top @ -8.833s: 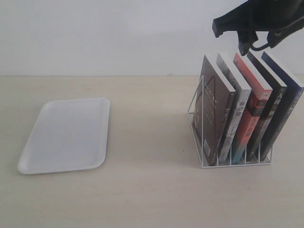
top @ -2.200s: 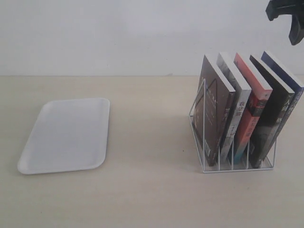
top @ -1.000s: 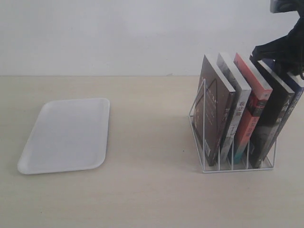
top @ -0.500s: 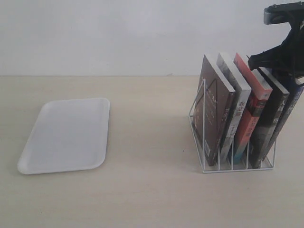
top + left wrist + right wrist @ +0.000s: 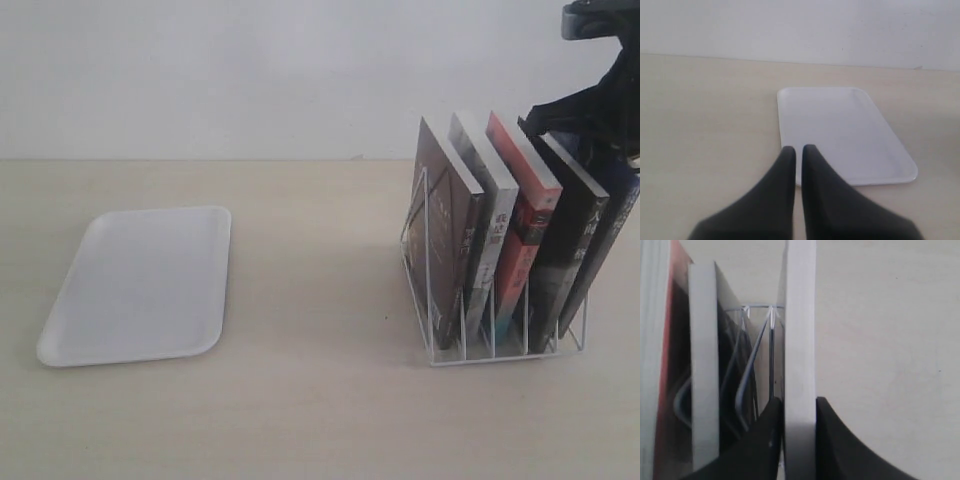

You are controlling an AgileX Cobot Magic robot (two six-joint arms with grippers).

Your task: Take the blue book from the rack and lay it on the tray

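Pale wooden table (image 5: 300,400), white wall (image 5: 200,80) behind.

Tray (image 5: 140,285): lies flat on the left, well apart from the rack.

Rack (image 5: 500,345): stands on the right, all five slots filled.

Blue book (image 5: 618,215): in the end slot farthest from the tray, leaning just beside a black book (image 5: 565,250). A red book (image 5: 520,230) comes next.

Right gripper (image 5: 799,440): down on the blue book's top edge, fingers (image 5: 832,445) clamped on either side of its page block.

Left gripper (image 5: 798,170): above the table near the tray, fingers nearly touching, holding nothing.
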